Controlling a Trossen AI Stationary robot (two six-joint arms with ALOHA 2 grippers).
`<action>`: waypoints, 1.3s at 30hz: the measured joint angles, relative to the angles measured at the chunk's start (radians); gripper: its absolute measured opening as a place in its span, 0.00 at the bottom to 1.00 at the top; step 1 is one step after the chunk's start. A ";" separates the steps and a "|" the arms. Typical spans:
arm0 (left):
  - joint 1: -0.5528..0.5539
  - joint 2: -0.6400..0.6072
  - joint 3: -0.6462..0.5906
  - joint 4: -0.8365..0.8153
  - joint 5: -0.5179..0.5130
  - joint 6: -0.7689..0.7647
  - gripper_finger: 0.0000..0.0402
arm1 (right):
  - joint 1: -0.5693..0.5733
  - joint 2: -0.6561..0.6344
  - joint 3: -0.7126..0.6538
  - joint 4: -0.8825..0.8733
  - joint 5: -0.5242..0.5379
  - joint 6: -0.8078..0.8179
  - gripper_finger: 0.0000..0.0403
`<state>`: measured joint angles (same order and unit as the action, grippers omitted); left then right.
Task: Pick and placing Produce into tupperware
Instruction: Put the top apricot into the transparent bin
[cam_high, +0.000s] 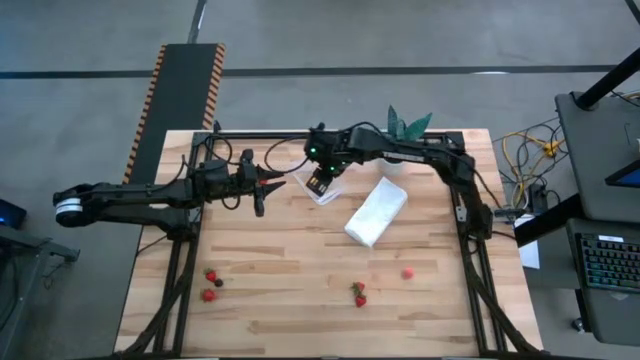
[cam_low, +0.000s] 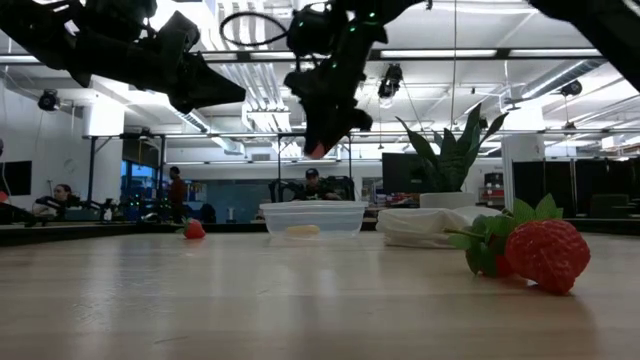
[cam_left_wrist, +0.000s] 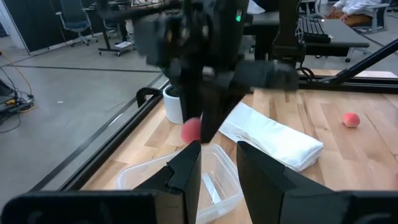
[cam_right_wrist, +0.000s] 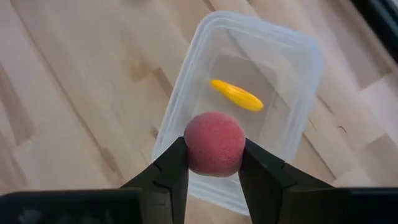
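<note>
Currently right tool (cam_right_wrist: 212, 163) is clenched on a round red produce piece (cam_right_wrist: 214, 143), hanging above the clear tupperware (cam_right_wrist: 180, 99), which sits on the desk (cam_high: 300, 290) beside the white cloth (cam_high: 376, 211) and holds a yellow piece (cam_right_wrist: 236, 95). Best to centre over the tub, lower, then release. Left tool (cam_left_wrist: 217, 163) waits nearby, fingers apart, empty. More strawberries (cam_high: 209, 284) lie across the desk. No readable writing.

You saw a clear, glossy plastic tupperware (cam_right_wrist: 249, 93) at the table's 12 o'clock, on pale matt wood planks (cam_high: 300, 290); the red ball (cam_right_wrist: 214, 144) looked matt, finely rough; the folded cloth (cam_high: 377, 211) soft white.
</note>
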<state>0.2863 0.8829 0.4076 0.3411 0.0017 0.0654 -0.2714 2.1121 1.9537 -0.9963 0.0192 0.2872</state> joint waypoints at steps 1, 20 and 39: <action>0.000 0.000 0.000 0.000 0.000 0.000 0.22 | 0.000 0.023 0.020 -0.016 0.000 -0.007 0.28; 0.000 0.000 0.000 -0.014 0.001 0.000 0.22 | -0.039 0.147 0.028 -0.074 0.000 -0.056 0.28; 0.000 0.000 0.000 -0.014 0.003 -0.001 0.22 | -0.045 0.144 -0.028 -0.041 0.000 -0.092 0.52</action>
<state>0.2863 0.8829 0.4076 0.3275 0.0048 0.0647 -0.3168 2.2565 1.9255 -1.0375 0.0196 0.1949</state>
